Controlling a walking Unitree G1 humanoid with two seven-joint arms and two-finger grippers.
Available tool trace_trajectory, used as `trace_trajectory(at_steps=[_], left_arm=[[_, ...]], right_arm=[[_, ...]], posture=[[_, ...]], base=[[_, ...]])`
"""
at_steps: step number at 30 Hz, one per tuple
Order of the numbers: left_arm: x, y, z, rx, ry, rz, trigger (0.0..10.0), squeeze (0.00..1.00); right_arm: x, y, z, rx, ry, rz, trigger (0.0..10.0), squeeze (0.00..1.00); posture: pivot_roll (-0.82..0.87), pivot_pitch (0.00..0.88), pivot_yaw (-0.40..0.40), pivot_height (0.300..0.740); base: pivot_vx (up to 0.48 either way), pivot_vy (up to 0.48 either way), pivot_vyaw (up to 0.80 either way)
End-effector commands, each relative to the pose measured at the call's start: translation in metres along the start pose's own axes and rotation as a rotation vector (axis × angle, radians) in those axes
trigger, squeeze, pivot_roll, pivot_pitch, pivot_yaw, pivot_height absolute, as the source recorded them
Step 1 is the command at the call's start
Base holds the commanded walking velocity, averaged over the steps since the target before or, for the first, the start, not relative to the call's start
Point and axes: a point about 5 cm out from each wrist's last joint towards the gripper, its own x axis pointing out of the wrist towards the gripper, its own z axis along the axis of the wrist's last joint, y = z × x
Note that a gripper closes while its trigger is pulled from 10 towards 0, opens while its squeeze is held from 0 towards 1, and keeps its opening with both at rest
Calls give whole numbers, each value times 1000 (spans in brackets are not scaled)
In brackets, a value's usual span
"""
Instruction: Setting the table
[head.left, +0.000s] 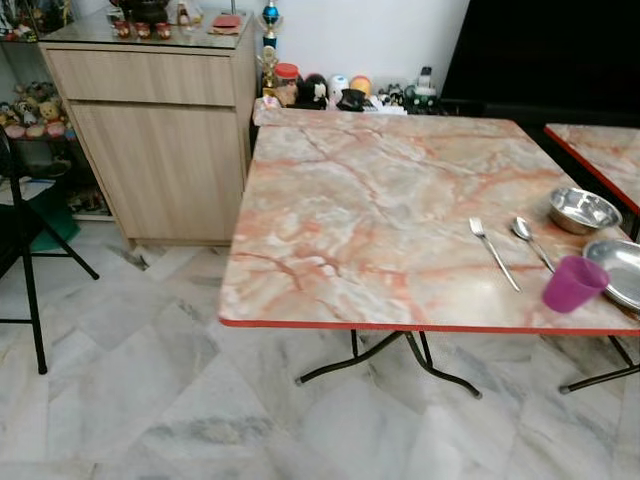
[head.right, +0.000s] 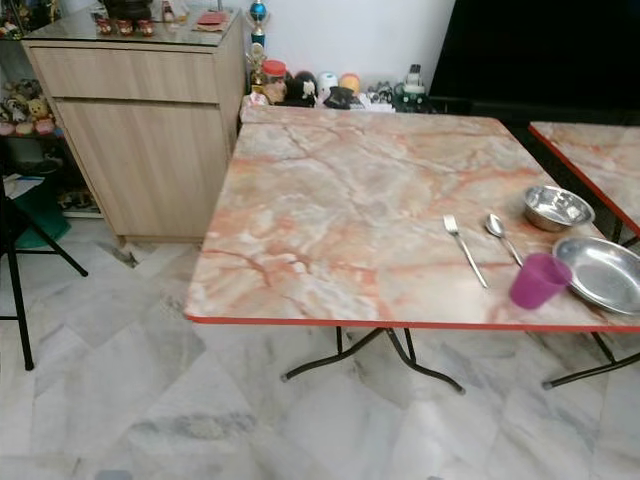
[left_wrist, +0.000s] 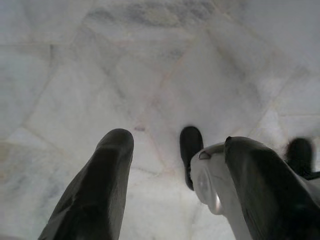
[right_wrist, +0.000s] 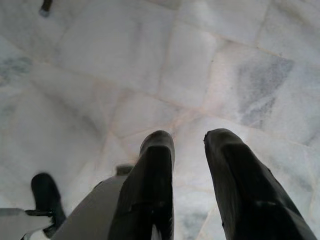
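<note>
Standing back from the worktop, both arms hang idle: left claw and right claw gape empty above the floor, tableware unreached.

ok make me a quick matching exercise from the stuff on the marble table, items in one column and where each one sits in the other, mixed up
Items:
1. purple plastic cup
2. small round steel bowl
3. silver metal fork
4. flat round steel plate

Places:
A. left of the silver metal spoon
B. at the table's right edge, just right of the cup
C. farthest back of the four
D. nearest the table's red front edge

Pairs: 1-D, 2-C, 3-A, 4-B
</note>
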Motion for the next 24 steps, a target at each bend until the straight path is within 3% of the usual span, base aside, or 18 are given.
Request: trace_trajectory(at_steps=[1,15,24], left_arm=[[9,-31,28,-62,-29,-88,10000,0],[9,-32,24,-62,-14,-81,10000,0],[9,-30,24,-70,-15,-62,10000,0]], right_arm=[[3,-12,23,191,-58,2,10000,0],[4,-12,26,187,-53,8,10000,0],[4,-12,27,182,-57,8,10000,0]], posture=[[46,101,-33,740],[42,122,-34,740],[44,122,-39,740]], base=[[0,-472,0],[0,-454,0],[0,0,0]])
